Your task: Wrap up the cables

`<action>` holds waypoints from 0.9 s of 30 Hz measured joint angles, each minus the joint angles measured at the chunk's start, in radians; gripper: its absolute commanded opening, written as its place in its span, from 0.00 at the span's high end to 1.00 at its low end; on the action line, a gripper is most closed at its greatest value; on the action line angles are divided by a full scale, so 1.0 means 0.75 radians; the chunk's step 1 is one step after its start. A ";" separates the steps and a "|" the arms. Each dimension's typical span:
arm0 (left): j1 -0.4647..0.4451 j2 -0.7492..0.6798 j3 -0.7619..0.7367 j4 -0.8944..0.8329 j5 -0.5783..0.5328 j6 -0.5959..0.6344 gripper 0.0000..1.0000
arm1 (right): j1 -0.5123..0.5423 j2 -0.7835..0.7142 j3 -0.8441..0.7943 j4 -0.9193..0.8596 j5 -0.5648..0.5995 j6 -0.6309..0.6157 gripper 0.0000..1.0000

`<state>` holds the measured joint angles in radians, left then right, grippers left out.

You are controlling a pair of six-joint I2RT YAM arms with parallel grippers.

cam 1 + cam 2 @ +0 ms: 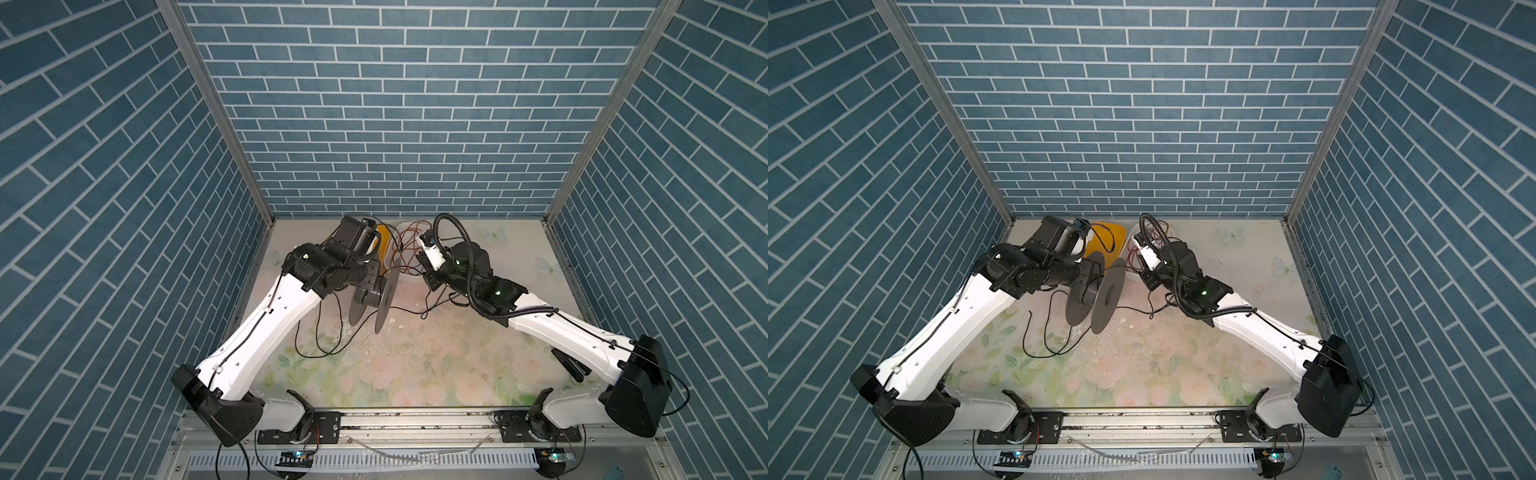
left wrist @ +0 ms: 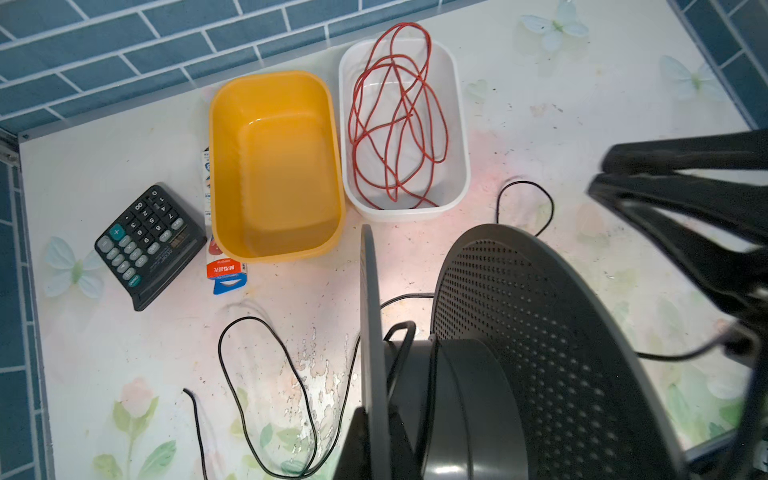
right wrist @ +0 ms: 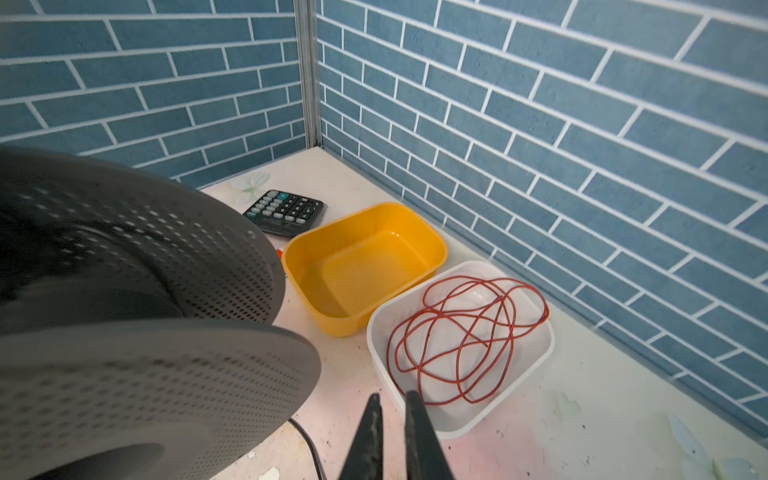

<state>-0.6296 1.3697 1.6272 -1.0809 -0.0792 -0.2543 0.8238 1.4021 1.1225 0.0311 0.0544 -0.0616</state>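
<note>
The floral-print desk (image 1: 415, 374) lies under both arms. Largest above it is the dark grey perforated plastic spool (image 2: 540, 353), held up on edge with its hub sideways, right at the left end effector (image 1: 1084, 279), which is pressed together on the rim of one flange. We judge the spool rigid and light, so a rim pinch carries it but may let it swing. Beyond the spool from that end effector sit an empty yellow plastic tub (image 2: 274, 174) and a white plastic tub (image 2: 462, 124), neither part of our job. The right end effector (image 3: 392, 395) hovers just beside the spool's other flange, its fingers drawn nearly together with a slim gap; whether anything is pinched there we cannot tell. The long thin black cord (image 2: 247, 318) is what we wrap: a turn or so crosses the hub close by the left end effector, a stretch runs off toward the right one, and the rest lies in loose loops on the desk below the left one. We judge it light, limp and smooth, apt to slip and kink, so we would take it near the hub, pinch across its width, and keep it taut.
</note>
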 measured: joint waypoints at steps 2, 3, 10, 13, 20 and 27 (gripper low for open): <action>0.000 0.000 0.042 -0.021 0.026 0.002 1.00 | -0.021 0.019 -0.002 -0.002 -0.041 0.030 0.86; 0.000 0.000 0.060 -0.028 0.037 0.002 1.00 | -0.022 0.025 -0.003 -0.002 -0.052 0.044 0.83; 0.002 0.023 0.158 -0.075 0.074 0.000 1.00 | -0.024 0.030 -0.038 0.013 -0.024 0.129 0.73; 0.002 0.046 0.158 -0.089 0.083 -0.004 1.00 | -0.026 0.030 -0.047 0.013 -0.007 0.173 0.65; 0.002 0.100 0.155 -0.089 0.094 -0.011 1.00 | -0.026 0.027 -0.048 0.010 0.014 0.266 0.51; 0.033 0.133 0.155 -0.089 0.119 -0.011 1.00 | -0.026 -0.037 -0.060 -0.020 0.069 0.312 0.41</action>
<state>-0.6048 1.4696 1.7432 -1.1473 0.0097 -0.2626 0.8040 1.3743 1.0779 0.0158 0.1062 0.1726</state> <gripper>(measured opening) 0.082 0.556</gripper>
